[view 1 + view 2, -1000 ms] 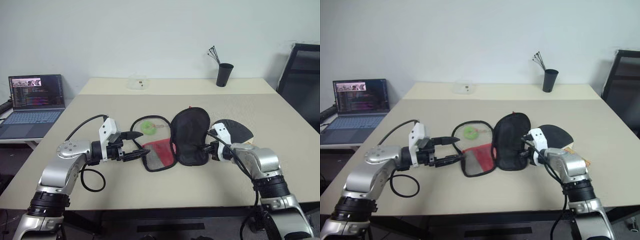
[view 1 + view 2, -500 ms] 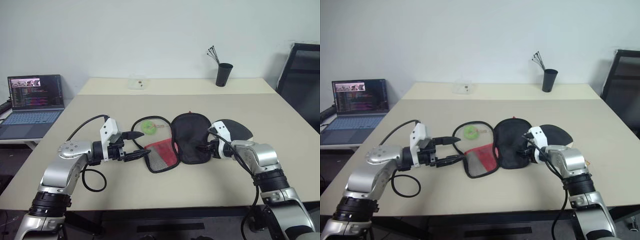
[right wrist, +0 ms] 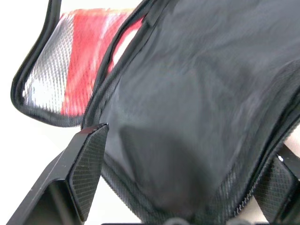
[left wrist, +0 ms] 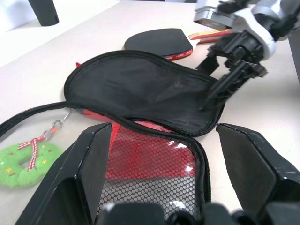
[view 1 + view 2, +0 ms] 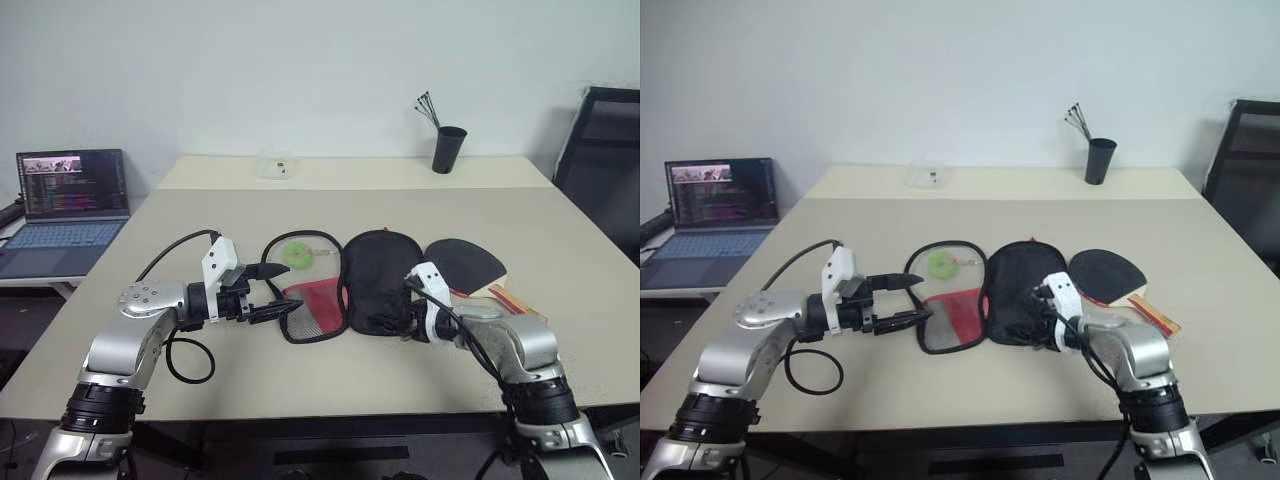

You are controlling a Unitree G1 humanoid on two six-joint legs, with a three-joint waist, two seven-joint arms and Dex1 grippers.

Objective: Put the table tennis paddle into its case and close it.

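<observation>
On the table (image 5: pixel 560 240) the case (image 5: pixel 375 280) lies unzipped, limp fabric that will sag; its stiff zip rim suits gripping. Beside it rests the rigid, light paddle (image 5: pixel 462 262), best taken by its handle. Both left gripper (image 5: pixel 272 290) and right gripper (image 5: pixel 406 310) have fingers spread, holding nothing.

One paddle (image 5: pixel 463 262), one case (image 5: pixel 378 280), one green wreath toy (image 5: pixel 295 254), one laptop (image 5: pixel 70 200), one cup (image 5: pixel 448 149), one chair (image 5: pixel 602 160), two grippers: left (image 5: pixel 272 290), right (image 5: pixel 408 305).
</observation>
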